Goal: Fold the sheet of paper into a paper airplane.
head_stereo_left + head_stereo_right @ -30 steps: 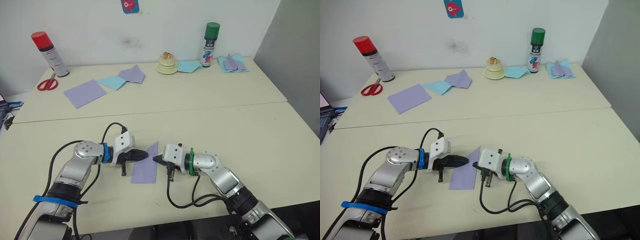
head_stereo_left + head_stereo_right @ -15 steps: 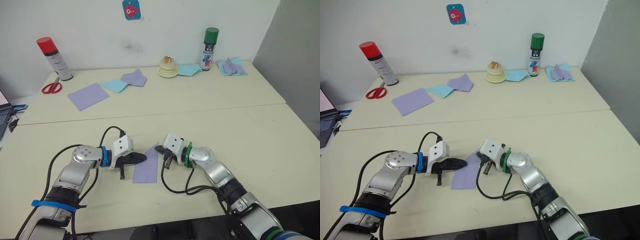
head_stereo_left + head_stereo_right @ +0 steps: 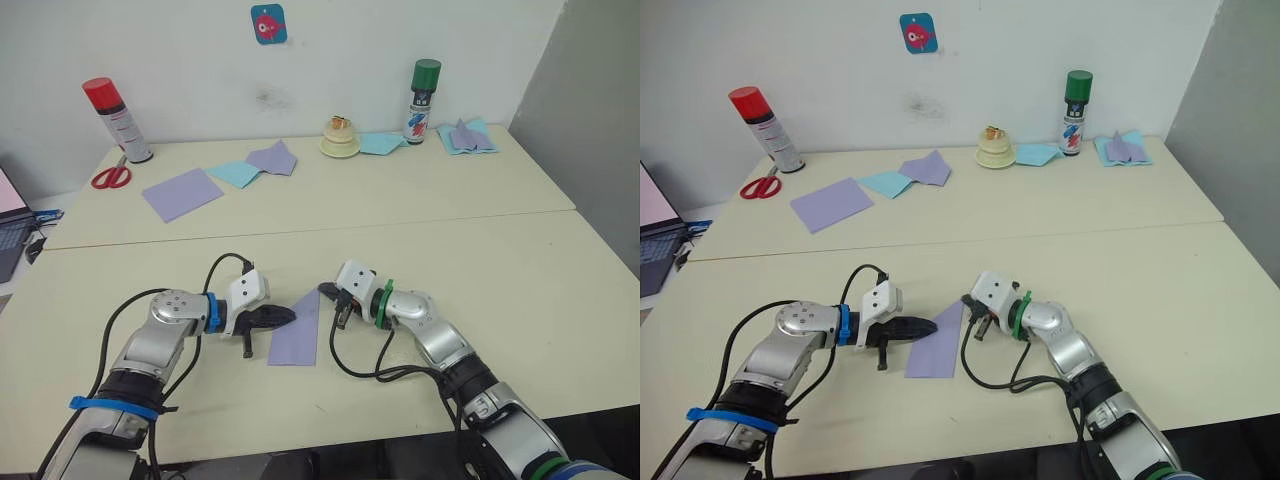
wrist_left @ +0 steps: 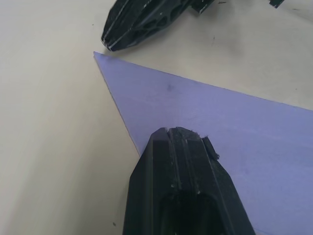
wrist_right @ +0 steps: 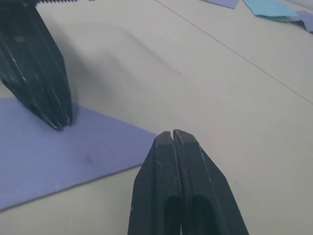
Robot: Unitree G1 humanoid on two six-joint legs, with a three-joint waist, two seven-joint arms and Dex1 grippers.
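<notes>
The sheet of paper (image 3: 298,337) lies flat on the near table as a narrow lavender piece, pointed at its far end. My left gripper (image 3: 290,316) is shut, and its tip presses down on the paper's left edge (image 4: 205,112). My right gripper (image 3: 324,291) is shut and holds nothing. Its tip sits just beside the paper's far point (image 5: 73,152), over bare table. In the left wrist view the right gripper's fingers (image 4: 142,24) lie close beyond the paper's corner. No folded paper airplane shape has formed.
On the far table stand a red-capped spray can (image 3: 117,120), scissors (image 3: 110,177), a smooth lavender square (image 3: 182,192), a light-blue sheet with a lavender piece (image 3: 255,165), a cream object (image 3: 340,138), a green-capped can (image 3: 421,88) and more folded papers (image 3: 465,137).
My right gripper has slid from the paper's right edge up to its far point. The left gripper stays pressed on the paper. The camera has shifted a little.
</notes>
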